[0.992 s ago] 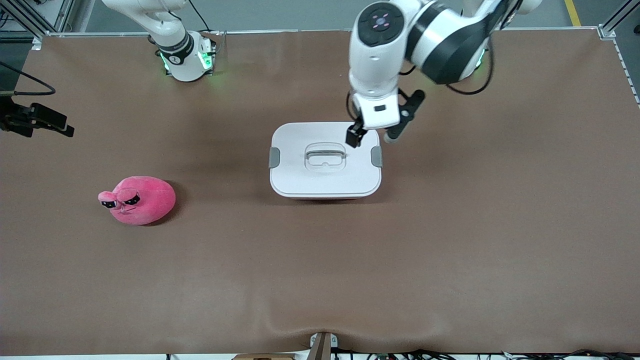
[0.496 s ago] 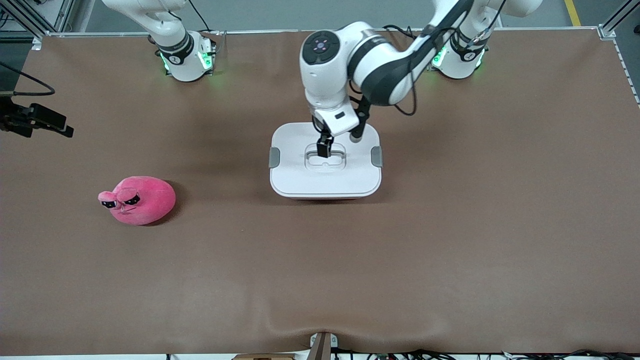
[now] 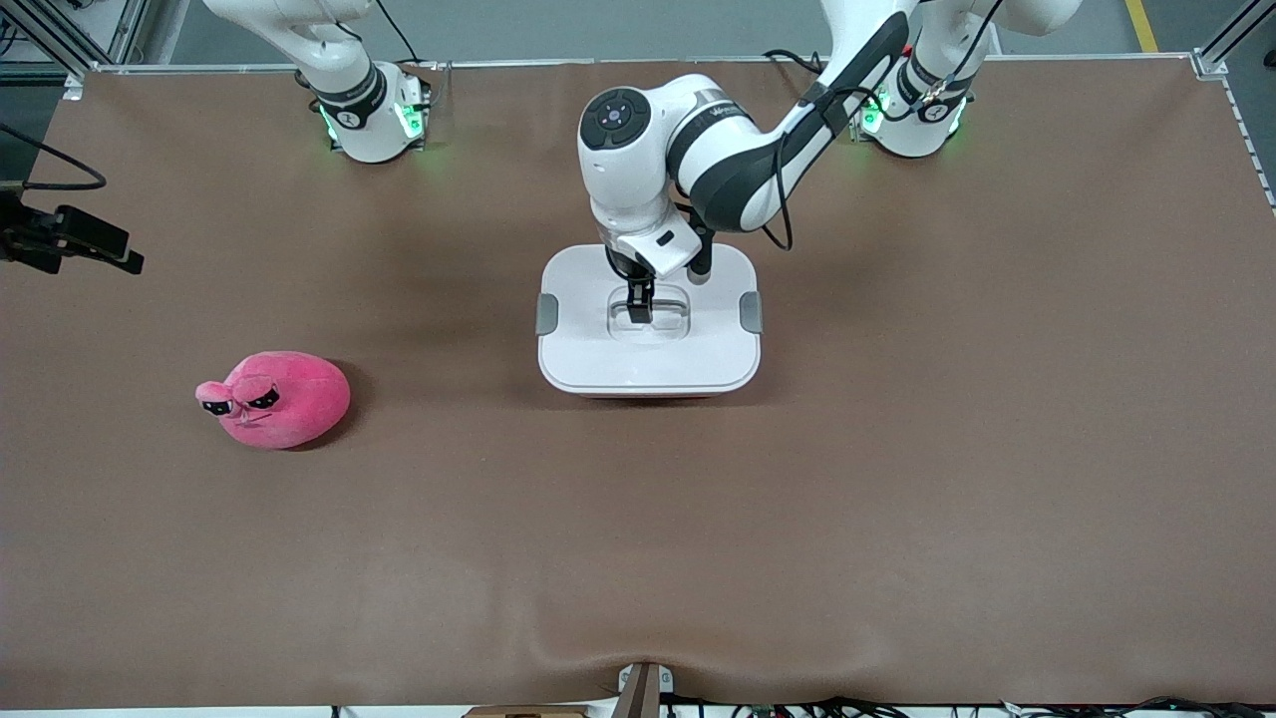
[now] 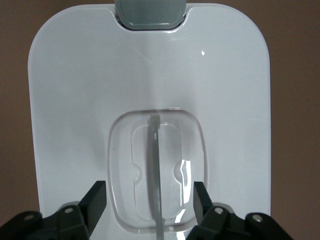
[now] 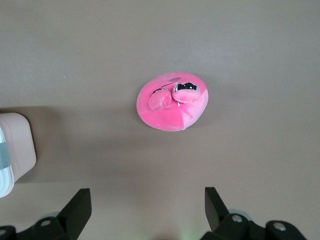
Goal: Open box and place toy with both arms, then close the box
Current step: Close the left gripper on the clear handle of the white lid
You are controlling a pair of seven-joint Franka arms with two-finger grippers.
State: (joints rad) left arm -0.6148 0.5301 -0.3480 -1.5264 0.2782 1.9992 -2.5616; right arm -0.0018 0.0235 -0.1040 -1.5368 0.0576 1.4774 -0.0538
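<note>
The box stands shut mid-table, its white lid clipped by a grey clip at each end. My left gripper is down in the lid's recess. It is open, and its fingers stand on either side of the thin upright handle without touching it. The pink toy lies on the table toward the right arm's end, a little nearer the front camera than the box. My right gripper hangs open and empty high over the table beside the toy.
Brown cloth covers the whole table. A corner of the box shows at the edge of the right wrist view. A black part with a cable juts in at the right arm's end of the table.
My left gripper has swung from the lid's edge at the left arm's end to the lid's middle and dropped into the handle recess. The toy, the box and the right arm are unchanged.
</note>
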